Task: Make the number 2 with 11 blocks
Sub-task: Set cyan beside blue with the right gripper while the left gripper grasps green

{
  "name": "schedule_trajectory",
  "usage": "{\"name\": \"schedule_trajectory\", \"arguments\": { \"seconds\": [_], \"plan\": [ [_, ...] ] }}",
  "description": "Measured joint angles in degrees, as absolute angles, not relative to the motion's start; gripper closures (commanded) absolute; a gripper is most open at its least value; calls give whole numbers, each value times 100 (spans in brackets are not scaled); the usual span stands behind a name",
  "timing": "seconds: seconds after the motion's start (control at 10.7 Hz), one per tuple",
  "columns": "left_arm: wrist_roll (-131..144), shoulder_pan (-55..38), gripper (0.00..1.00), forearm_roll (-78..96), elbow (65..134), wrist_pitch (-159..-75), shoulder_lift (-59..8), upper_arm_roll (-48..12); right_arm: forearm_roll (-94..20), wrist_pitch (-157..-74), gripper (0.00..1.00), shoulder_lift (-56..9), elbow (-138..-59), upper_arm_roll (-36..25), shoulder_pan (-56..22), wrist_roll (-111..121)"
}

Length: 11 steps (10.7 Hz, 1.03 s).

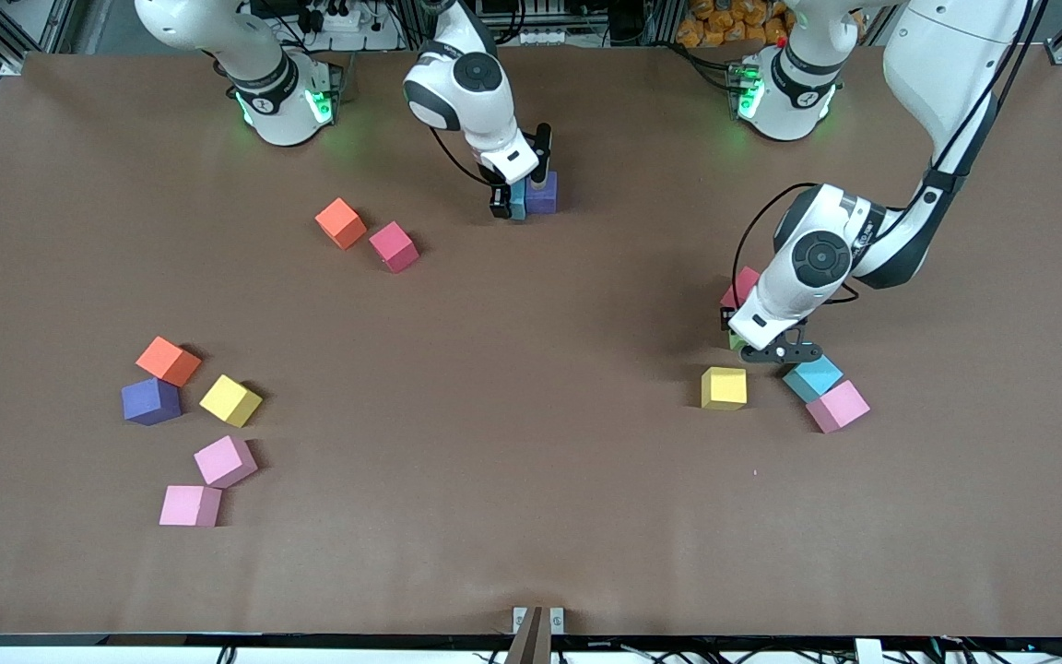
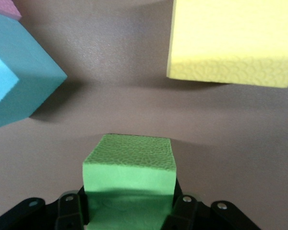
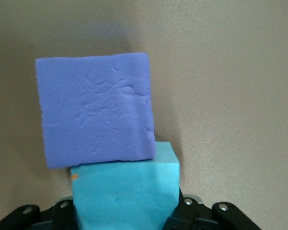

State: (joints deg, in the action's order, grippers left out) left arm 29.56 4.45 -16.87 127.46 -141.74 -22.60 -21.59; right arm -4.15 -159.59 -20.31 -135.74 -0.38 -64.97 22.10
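My right gripper [image 1: 514,201] is shut on a light blue block [image 1: 519,197] [image 3: 125,196], low at the table near the robots' bases. That block touches a purple block [image 1: 542,194] [image 3: 96,115] beside it, so the two form a short row. My left gripper [image 1: 739,339] is shut on a green block [image 1: 736,342] [image 2: 128,167], low at the table toward the left arm's end. A yellow block [image 1: 724,387] [image 2: 233,40] and a second light blue block [image 1: 811,377] [image 2: 17,86] lie just nearer the front camera than it.
A pink block [image 1: 837,406] touches the second light blue one. A crimson block [image 1: 741,286] is half hidden by the left hand. An orange [image 1: 340,222] and a crimson block [image 1: 394,246] lie in front of the right arm's base. Orange [image 1: 168,361], purple [image 1: 151,400], yellow [image 1: 230,400] and two pink blocks [image 1: 225,460] [image 1: 190,505] lie toward the right arm's end.
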Motion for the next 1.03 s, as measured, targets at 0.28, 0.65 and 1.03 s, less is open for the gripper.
{"name": "schedule_trajectory", "arguments": {
  "seconds": [0.28,0.65,1.03],
  "plan": [
    [2951,352,100,-1648,12627,-14090,-1964,-2164,-416,-15951,0,-2044,-13640,-36,-6643,1735],
    [2949,146,100,-1386,12615,-13520,-1236,-2195,-417,-15954,0,-2048,-13649,-40,-6722,1633],
    [2949,52,100,-1208,12617,-13008,-831,-2306,-417,-15975,0,-2041,-13648,-43,-6722,1633]
  ]
}}
